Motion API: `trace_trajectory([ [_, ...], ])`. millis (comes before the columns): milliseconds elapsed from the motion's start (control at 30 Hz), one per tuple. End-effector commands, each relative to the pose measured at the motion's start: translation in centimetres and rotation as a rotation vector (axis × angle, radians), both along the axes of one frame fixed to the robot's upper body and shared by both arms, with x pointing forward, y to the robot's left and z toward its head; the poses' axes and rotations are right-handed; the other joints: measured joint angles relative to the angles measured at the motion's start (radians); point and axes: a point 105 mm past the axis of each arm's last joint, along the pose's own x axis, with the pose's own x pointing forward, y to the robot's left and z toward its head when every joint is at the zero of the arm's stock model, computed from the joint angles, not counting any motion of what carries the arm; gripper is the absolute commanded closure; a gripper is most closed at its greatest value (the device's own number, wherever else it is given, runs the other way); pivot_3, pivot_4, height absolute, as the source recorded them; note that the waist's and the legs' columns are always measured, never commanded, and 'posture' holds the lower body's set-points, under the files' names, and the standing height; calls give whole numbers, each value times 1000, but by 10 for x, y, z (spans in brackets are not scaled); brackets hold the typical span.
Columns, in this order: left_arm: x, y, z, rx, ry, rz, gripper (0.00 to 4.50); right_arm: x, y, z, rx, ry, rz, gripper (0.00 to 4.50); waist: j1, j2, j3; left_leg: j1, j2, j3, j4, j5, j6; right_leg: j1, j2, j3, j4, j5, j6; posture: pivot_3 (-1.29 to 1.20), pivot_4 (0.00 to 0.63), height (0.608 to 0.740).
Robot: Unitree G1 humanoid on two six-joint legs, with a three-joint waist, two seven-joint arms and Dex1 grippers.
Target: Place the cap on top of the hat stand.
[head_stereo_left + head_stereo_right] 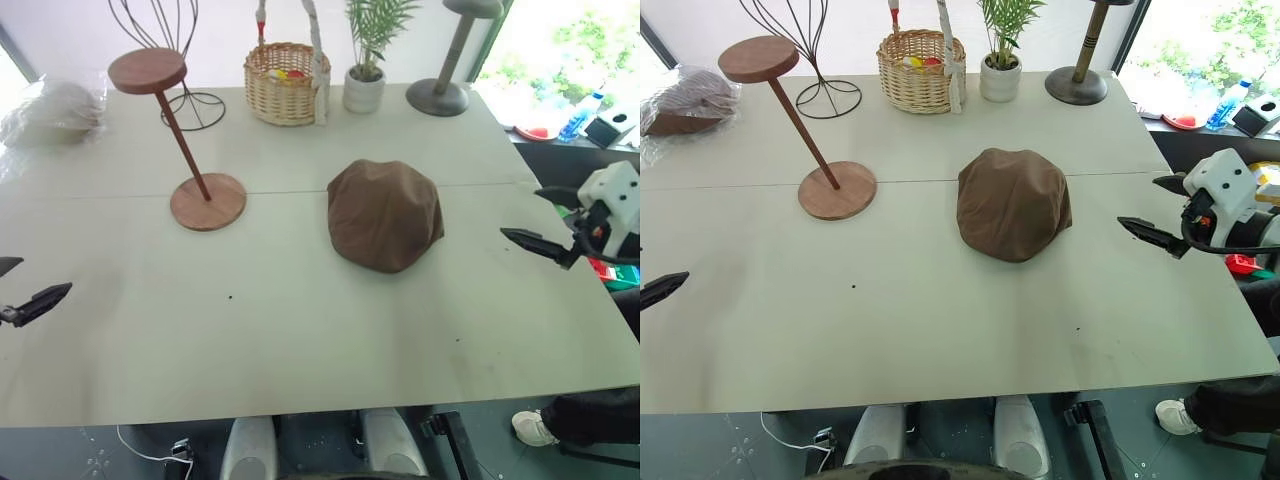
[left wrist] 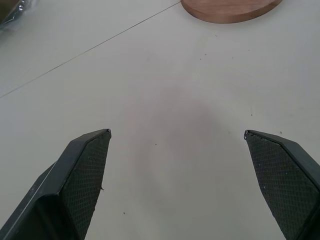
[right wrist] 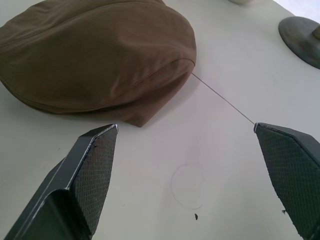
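Observation:
The brown cap (image 1: 385,213) lies flat on the pale table (image 1: 300,330), a little right of centre. The hat stand (image 1: 186,143) stands to its left: a reddish wooden base disc (image 1: 207,201), a thin slanted rod and a round top disc (image 1: 147,71) that is bare. My right gripper (image 1: 520,212) hovers open off the cap's right side, a short gap away; in the right wrist view the cap (image 3: 95,55) lies just beyond its fingertips. My left gripper (image 1: 46,275) is open over the table's left part, with the stand's base (image 2: 230,7) well ahead of it.
Along the far edge stand a black wire stand (image 1: 190,100), a wicker basket (image 1: 286,82), a potted plant (image 1: 365,85) and a grey thick-post stand (image 1: 440,95). A plastic bag (image 1: 50,110) lies at the far left. A person's shoe (image 1: 535,428) shows beside the table's right corner.

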Motion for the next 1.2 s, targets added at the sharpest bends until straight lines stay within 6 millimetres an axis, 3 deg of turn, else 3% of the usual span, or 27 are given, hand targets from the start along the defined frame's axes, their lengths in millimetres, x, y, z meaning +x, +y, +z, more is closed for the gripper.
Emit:
trace_trajectory([
  [33,1,0,14,46,-52,-11,24,2,1,12,-4,-63,4,0,0,0,0,0,0,0,0,0,0,0,0,0,0,0,0,0,150,728],
  [433,9,-13,18,4,-58,-49,24,3,3,18,-22,-89,-4,0,1,0,0,1,0,0,1,2,3,1,0,0,1,0,0,0,150,728],
  [567,15,-27,29,-57,-70,-107,24,4,5,24,-19,-93,-10,0,1,0,0,1,0,0,2,2,3,1,0,0,3,0,0,0,150,728],
  [633,19,-43,38,-73,-69,-183,24,3,9,25,-56,-85,6,0,1,0,0,1,0,0,2,2,3,1,0,0,4,0,0,0,150,728],
  [800,18,-107,64,-137,15,-496,24,1,44,43,-159,-112,104,0,2,0,0,1,0,0,3,2,3,1,1,0,6,0,0,0,150,728],
  [933,15,-150,74,-134,123,-743,24,-9,92,47,-203,-123,201,0,3,1,0,1,0,0,3,2,3,1,1,1,6,0,1,0,150,728],
  [1067,21,-185,81,-155,151,-945,24,-29,138,22,-300,-123,306,0,2,2,1,1,1,-1,2,2,4,1,2,1,7,0,1,0,150,728],
  [1200,32,-205,80,-149,169,-1053,24,-39,156,-10,-364,-116,327,0,22,1,1,1,0,-3,8,2,4,1,3,1,14,-1,2,0,150,728],
])
